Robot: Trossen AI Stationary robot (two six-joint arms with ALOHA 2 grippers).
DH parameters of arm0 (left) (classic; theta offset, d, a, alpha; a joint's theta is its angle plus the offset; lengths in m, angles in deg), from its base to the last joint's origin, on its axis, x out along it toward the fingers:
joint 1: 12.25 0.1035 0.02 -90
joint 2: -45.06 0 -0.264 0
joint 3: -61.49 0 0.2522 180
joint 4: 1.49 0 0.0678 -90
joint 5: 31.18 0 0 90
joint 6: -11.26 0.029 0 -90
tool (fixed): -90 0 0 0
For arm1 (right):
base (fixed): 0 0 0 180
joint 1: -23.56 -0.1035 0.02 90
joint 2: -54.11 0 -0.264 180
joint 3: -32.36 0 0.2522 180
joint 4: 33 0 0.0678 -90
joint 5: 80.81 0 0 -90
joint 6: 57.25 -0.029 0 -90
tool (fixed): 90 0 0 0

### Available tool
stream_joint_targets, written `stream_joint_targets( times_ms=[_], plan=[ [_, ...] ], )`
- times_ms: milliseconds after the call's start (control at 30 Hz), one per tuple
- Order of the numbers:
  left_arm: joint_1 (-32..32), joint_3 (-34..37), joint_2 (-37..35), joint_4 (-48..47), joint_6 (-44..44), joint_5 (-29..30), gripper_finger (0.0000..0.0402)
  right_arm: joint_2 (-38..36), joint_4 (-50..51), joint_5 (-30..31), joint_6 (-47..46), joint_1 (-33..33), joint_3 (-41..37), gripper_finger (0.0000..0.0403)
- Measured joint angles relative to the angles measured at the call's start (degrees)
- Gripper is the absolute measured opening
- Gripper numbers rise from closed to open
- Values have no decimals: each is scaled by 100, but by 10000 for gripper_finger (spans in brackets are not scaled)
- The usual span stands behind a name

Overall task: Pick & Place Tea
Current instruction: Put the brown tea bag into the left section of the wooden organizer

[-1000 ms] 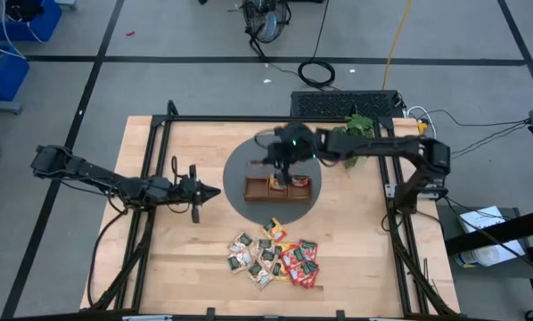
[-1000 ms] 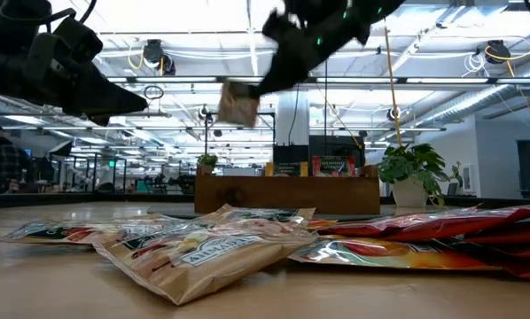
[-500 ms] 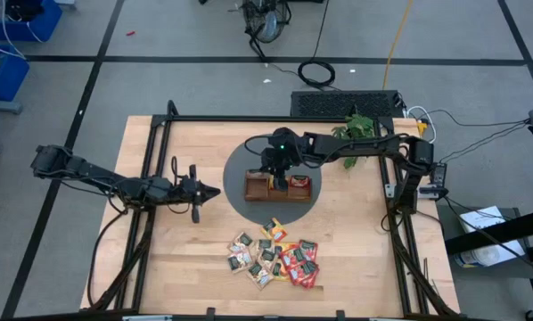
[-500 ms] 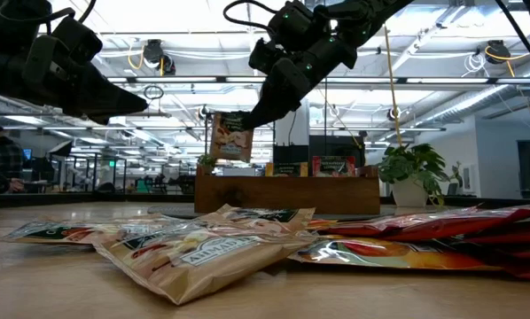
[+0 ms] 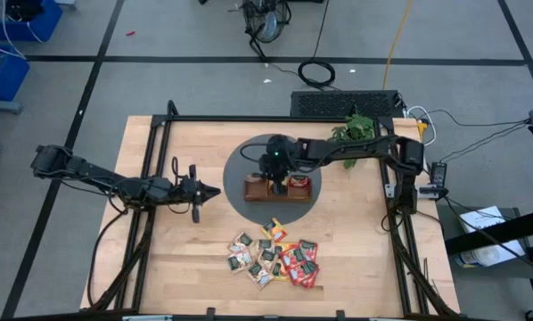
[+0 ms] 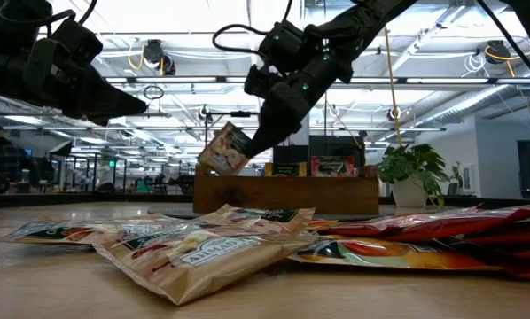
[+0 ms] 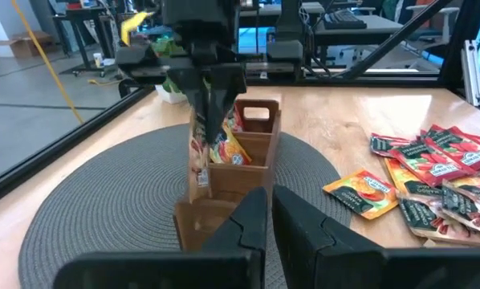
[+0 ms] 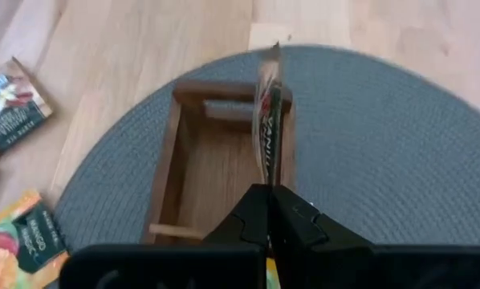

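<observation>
We are holding 1 tea sachet (image 8: 270,120) by its edge, right gripper (image 8: 269,210) clamped on it just above the wooden tray (image 8: 193,172) (thin, light, floppy foil, apt to slip), left gripper (image 5: 198,193) idling closed far aside.

The left gripper (image 7: 270,210) shows its dark jaws pressed together. Beyond it, the right gripper (image 7: 210,103) pinches a small pale tea sachet (image 7: 198,156) upright over the near end of a brown wooden compartment tray (image 7: 238,172) on a round grey woven mat (image 7: 95,201). More red, green and orange sachets (image 7: 421,181) lie on the wooden desk (image 7: 360,120).
</observation>
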Motion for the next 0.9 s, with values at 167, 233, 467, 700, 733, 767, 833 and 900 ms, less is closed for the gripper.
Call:
stream_joint_targets(
  times_ms=[167,233,467,700,733,767,833,900],
  plan=[
    [1,0,0,-18,-2,0,31,-155,73,26,5,-2,-4,0],
    [1,0,0,-20,0,0,31,-245,132,24,28,-2,50,0],
    [1,0,0,-25,20,4,31,-255,1464,356,279,-26,804,0],
    [1,0,0,-28,24,4,31,-171,2647,494,322,-74,1768,0],
    [1,0,0,-28,25,4,31,-94,2812,498,321,-98,1929,0],
    [-1,0,0,-29,28,4,31,27,3059,533,315,-132,2097,0],
    [1,0,0,-31,29,7,31,380,3611,696,315,-225,2502,0],
    [1,0,0,-37,33,5,31,724,4107,812,306,-299,2939,0]
  ],
)
